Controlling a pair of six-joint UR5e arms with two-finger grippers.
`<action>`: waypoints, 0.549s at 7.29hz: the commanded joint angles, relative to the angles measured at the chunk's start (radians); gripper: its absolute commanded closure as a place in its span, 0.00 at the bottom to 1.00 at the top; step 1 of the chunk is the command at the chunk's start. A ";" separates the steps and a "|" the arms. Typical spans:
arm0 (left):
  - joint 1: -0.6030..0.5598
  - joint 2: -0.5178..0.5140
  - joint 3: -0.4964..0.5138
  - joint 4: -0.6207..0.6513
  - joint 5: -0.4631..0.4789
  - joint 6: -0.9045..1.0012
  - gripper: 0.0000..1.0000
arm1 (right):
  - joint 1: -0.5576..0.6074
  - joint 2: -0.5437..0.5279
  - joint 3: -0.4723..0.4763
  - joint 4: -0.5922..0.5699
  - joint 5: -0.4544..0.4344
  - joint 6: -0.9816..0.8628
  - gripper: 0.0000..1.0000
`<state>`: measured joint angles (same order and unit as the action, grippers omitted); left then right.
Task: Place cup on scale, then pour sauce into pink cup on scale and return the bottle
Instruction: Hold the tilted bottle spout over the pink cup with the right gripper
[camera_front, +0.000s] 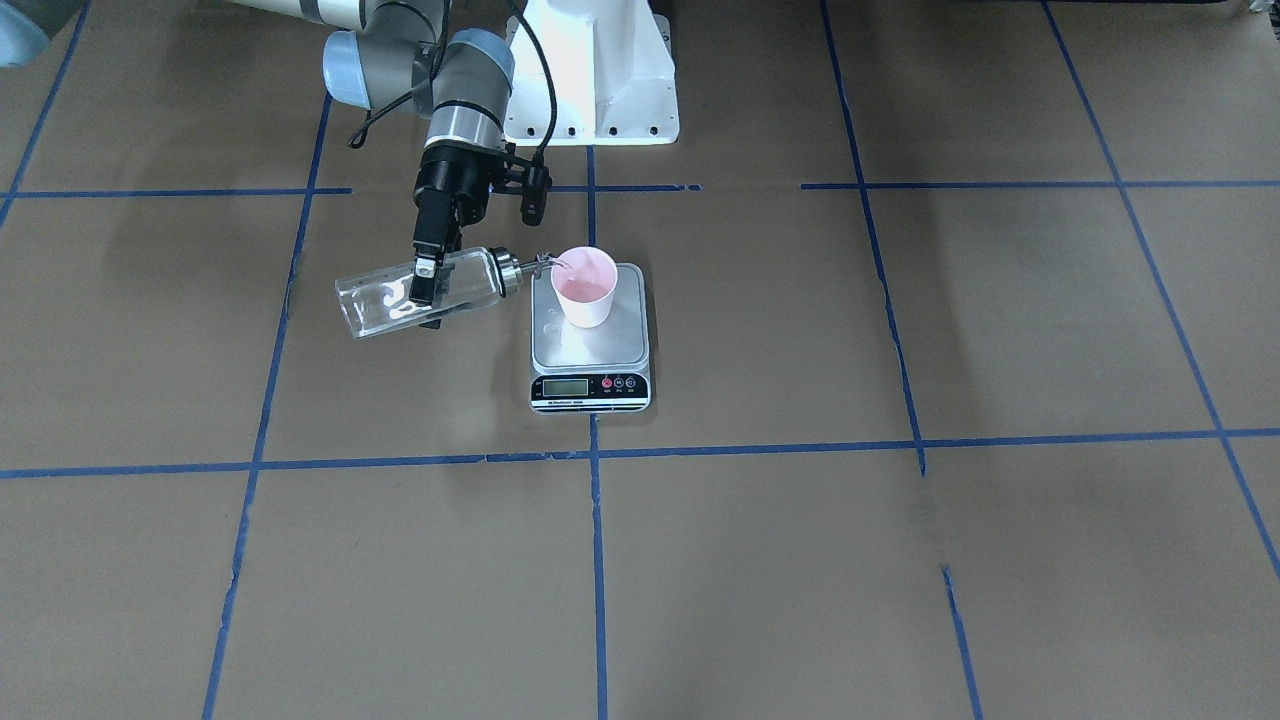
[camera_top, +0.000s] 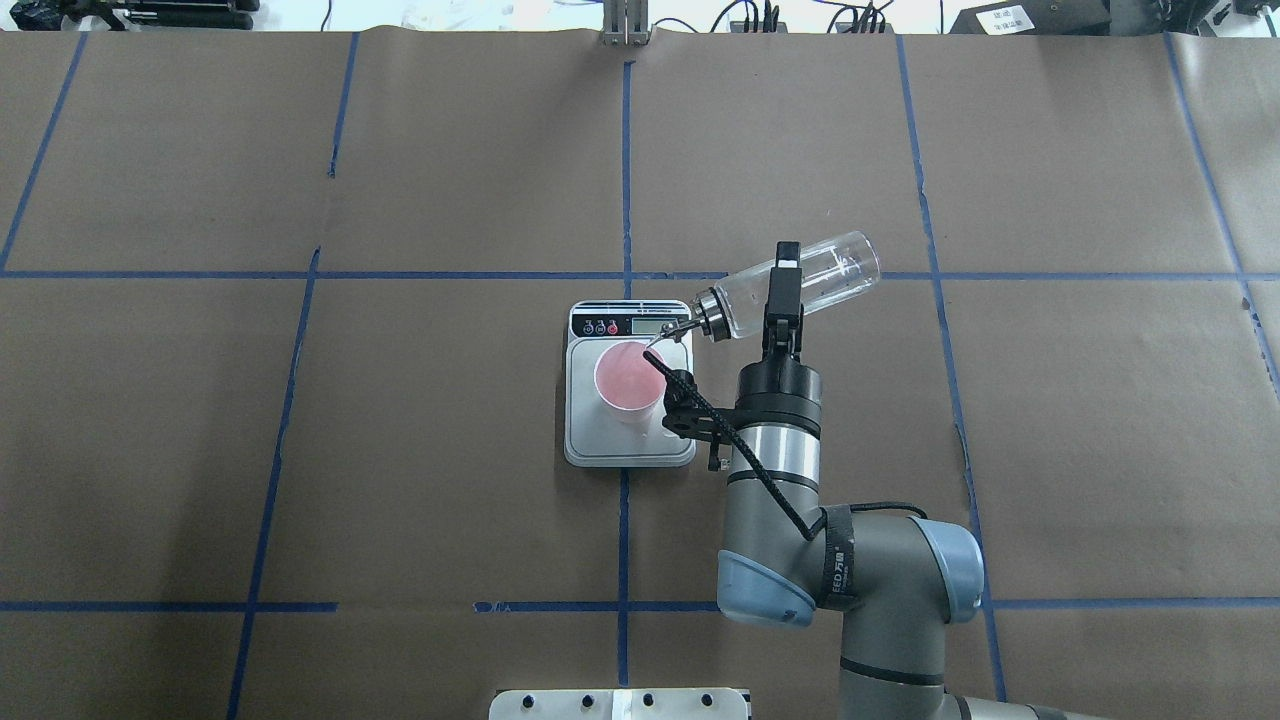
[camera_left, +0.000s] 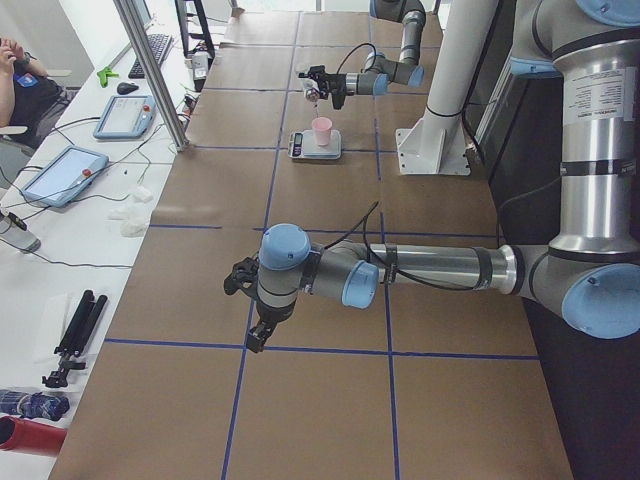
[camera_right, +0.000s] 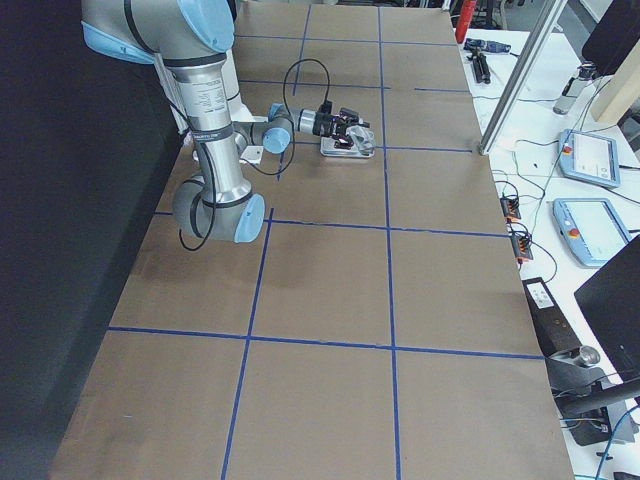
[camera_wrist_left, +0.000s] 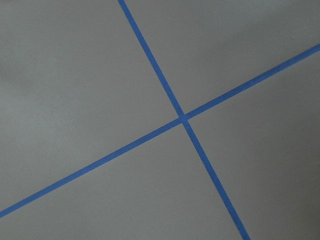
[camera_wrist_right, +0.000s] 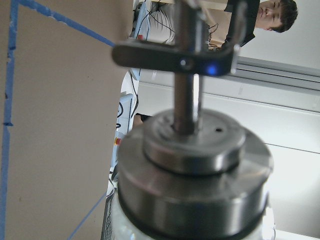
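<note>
The pink cup (camera_front: 587, 285) stands upright on the back part of the scale (camera_front: 600, 348), also in the overhead view as cup (camera_top: 627, 380) on scale (camera_top: 590, 440). My right gripper (camera_front: 430, 285) is shut on the clear glass bottle (camera_front: 370, 300), held almost level. Its metal spout (camera_front: 545, 264) reaches the cup's rim. Clear sauce lies in the bottle; I cannot make out a stream. The right wrist view shows the collar and spout (camera_wrist_right: 192, 165) close up. My left gripper (camera_left: 257, 337) hangs over the table far from the scale; I cannot tell if it is open.
Brown paper with blue tape lines (camera_wrist_left: 182, 119) covers the table. The robot's white base (camera_front: 595, 70) stands behind the scale. An operator (camera_wrist_right: 272, 15) and tablets (camera_left: 60, 172) are beyond the table's far edge.
</note>
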<state>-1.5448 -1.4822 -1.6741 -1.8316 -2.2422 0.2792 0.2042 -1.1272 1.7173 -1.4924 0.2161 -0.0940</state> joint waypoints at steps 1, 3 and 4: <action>0.000 -0.001 0.001 0.000 0.000 0.000 0.00 | -0.002 0.003 -0.004 0.001 -0.004 -0.004 1.00; 0.000 -0.004 0.001 0.000 0.000 0.000 0.00 | -0.002 0.003 -0.002 0.006 -0.003 -0.004 1.00; 0.000 -0.004 0.001 0.000 0.000 0.000 0.00 | -0.005 0.001 -0.002 0.012 -0.003 -0.003 1.00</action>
<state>-1.5447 -1.4856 -1.6736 -1.8316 -2.2427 0.2792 0.2013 -1.1247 1.7143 -1.4861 0.2131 -0.0978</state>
